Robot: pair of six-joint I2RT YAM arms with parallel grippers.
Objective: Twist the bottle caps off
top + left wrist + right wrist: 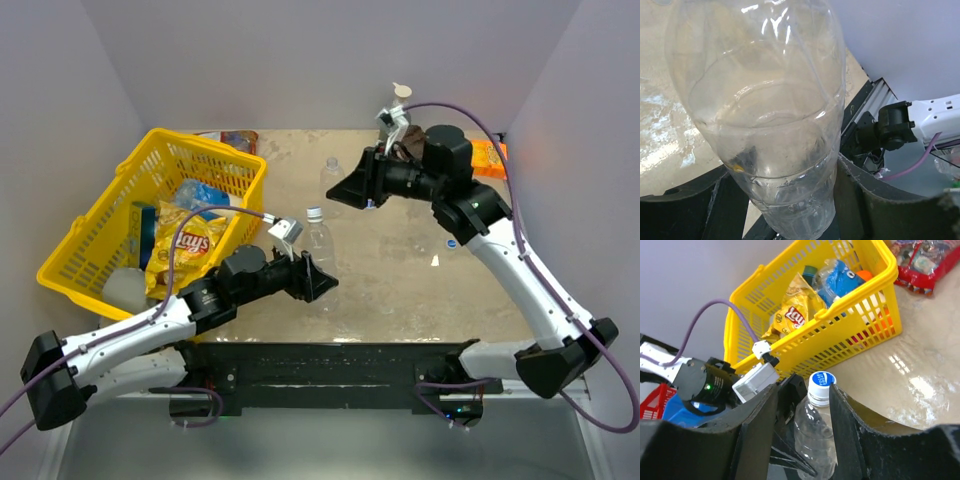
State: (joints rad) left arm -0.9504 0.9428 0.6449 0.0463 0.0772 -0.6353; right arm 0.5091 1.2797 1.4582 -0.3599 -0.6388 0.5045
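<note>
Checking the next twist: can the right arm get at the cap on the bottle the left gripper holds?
Probably yes. The left gripper clamps the bottle on its body, leaving the cap bare on top. The right gripper faces it with jaws apart, and the cap is seen between them.

The yellow plastic mesh basket (95, 202) crowds the left side of the beige tabletop (400, 290), just beside the left arm (130, 335). Mid-table a clear ribbed plastic bottle (320, 240) stands clamped in the left gripper (325, 278), and a second clear bottle (332, 172) stands just beside the right gripper (340, 195) — to their right the surface lies mostly bare up to the right arm (520, 270)
</note>
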